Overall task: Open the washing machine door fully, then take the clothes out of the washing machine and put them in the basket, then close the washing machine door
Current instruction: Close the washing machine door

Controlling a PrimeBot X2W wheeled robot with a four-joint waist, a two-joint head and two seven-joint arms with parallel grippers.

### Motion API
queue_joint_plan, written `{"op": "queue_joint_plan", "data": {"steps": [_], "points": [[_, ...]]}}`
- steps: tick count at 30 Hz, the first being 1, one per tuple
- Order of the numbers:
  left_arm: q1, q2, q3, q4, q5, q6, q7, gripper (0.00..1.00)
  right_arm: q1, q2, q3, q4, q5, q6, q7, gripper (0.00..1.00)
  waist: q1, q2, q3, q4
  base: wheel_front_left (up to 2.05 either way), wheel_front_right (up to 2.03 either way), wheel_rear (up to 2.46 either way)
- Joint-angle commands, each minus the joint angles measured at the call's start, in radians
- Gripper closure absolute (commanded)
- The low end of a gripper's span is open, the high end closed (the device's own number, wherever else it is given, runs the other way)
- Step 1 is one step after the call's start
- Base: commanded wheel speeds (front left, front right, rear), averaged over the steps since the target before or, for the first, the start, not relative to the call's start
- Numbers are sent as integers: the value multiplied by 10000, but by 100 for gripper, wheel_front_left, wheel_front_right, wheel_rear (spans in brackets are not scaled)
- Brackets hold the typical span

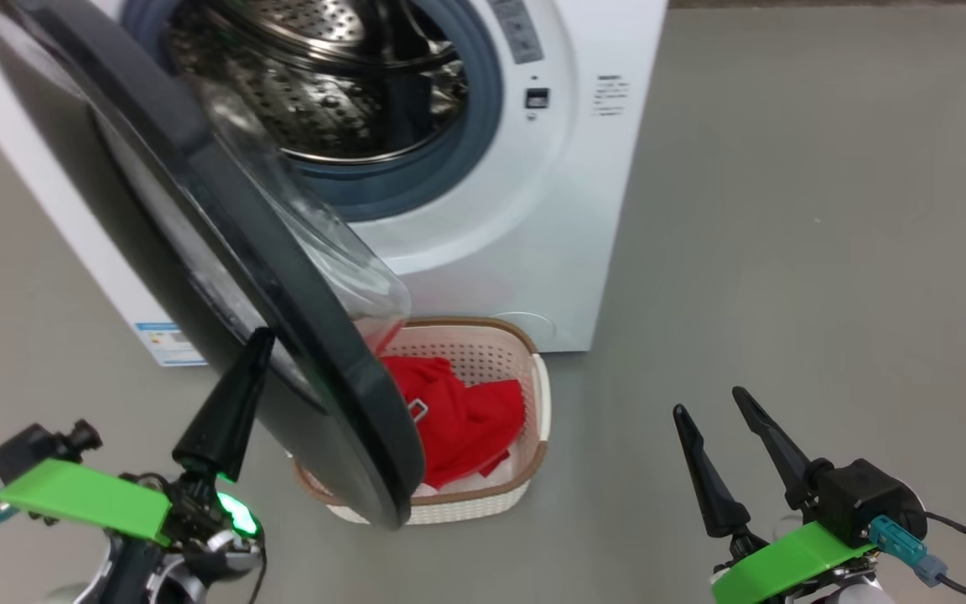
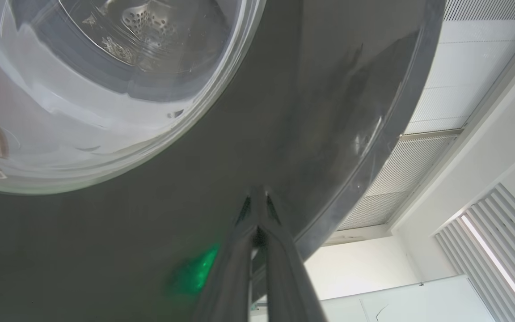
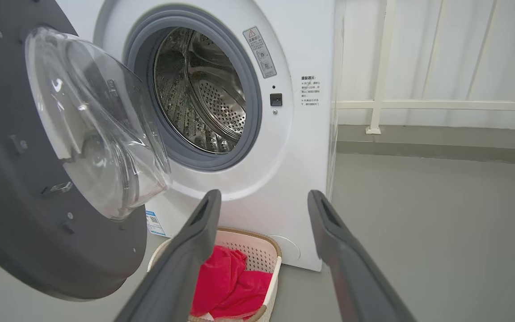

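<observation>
Red clothes (image 1: pixel 466 419) lie half hidden behind the door (image 1: pixel 223 277); left tool (image 1: pixel 258 340) pressed together, right tool (image 1: pixel 709 403) spread.

machine: big white boxy front-loading washing machine (image 1: pixel 483 210) stood upper centre of head view | door: round black-rimmed glass-bowl door (image 1: pixel 223 277) hung open at left, before it | basket: cream perforated plastic basket (image 1: pixel 533 369) sat on grey floor (image 1: pixel 785 252) below machine's front, partly behind door's lower edge | clothes: red fabric garments (image 1: pixel 466 419) lay in basket | left gripper (image 1: pixel 258 340) lower left, at door's outer face | right gripper (image 1: pixel 708 401) lower right, well apart from basket
</observation>
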State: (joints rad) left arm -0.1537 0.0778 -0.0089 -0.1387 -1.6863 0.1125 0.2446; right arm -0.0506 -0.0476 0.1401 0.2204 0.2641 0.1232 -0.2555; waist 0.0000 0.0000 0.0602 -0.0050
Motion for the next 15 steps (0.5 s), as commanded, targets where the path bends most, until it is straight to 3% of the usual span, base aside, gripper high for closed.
{"op": "queue_joint_plan", "data": {"steps": [1, 15], "points": [[-571, 45, 255, -277, 54, -144, 10, 100, -473, -26, 181, -291, 260, 75, -63, 0, 0, 0, 340, -620, 0, 0, 0], [-2329, -30, 555, 560, 284, -221, -868, 100, -826, -26, 110, -477, 432, 75, -63, 0, 0, 0, 1183, -1839, 0, 0, 0]]}}
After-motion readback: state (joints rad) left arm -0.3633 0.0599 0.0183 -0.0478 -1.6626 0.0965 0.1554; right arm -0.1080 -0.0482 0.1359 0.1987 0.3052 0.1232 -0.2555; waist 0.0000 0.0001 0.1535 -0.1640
